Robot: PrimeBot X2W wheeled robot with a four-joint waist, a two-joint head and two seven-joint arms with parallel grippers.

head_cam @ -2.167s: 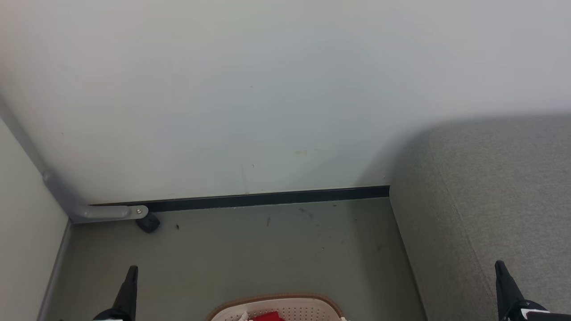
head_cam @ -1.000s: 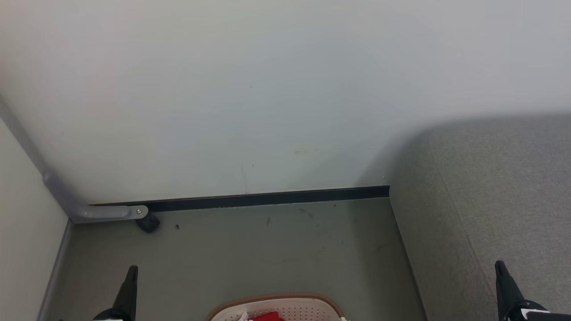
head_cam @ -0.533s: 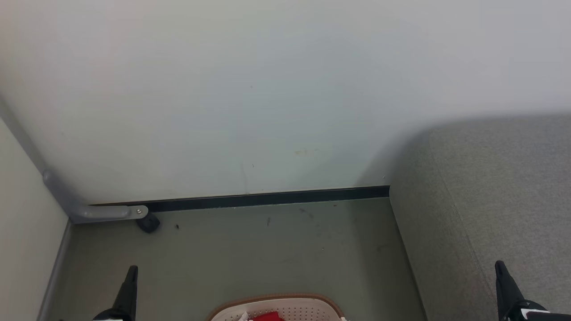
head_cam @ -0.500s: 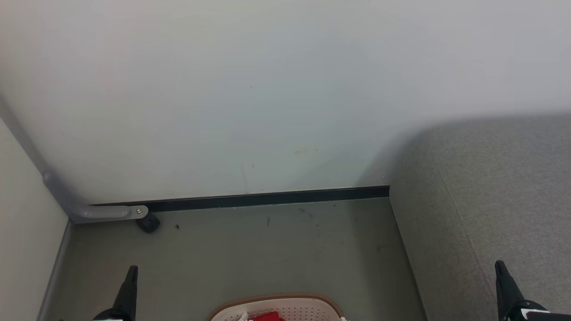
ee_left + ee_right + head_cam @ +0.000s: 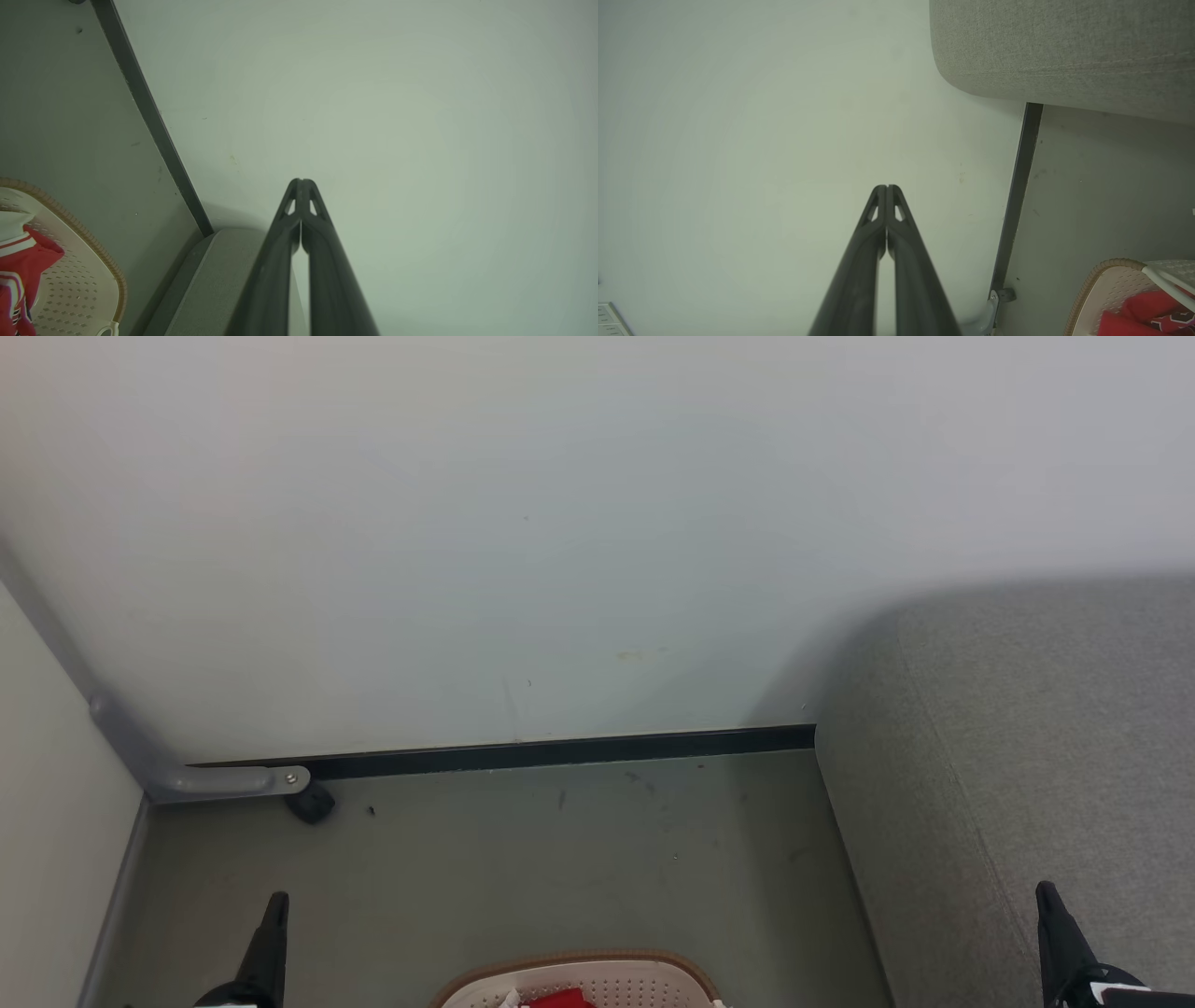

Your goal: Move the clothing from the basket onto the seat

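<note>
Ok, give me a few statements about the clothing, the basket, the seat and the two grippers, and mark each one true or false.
1. The red clothing lies in the basket. True.
2. The left gripper is holding a garment. False: its fingers are pressed together on nothing, pointing at the wall.
3. The seat is on the robot's left of the basket. False: it is on the robot's right.
4. The right gripper has its fingers closed together. True.
5. The basket stands on the floor. True.
</note>
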